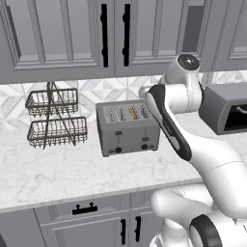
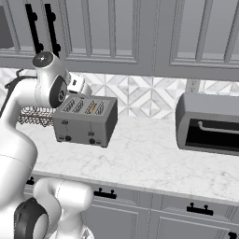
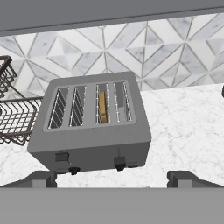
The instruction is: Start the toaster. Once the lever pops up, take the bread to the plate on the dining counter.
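Toaster: I see the toaster (image 3: 92,122) on the marble counter (image 1: 58,173) against the tiled wall, its four slots facing up, two dark levers and two black knobs on its front.
Bread: the bread (image 3: 103,107) stands on edge in the third slot from the left in my hand view, a tan strip showing in the opening.
Pincer: I read the gripper (image 3: 111,179) as spread wide, one fingertip at 7 o'clock and one at 5 o'clock of the hand view, holding nothing.
Toaster against pincer: it sits toward 12 o'clock of the fingertips, apart from them, its front between the two tips.
Left base view: a two-tier wire basket (image 1: 55,118) stands at 9 o'clock of the toaster.
Right base view: a dark grey appliance (image 2: 207,123) lies at 3 o'clock, well apart from the toaster.
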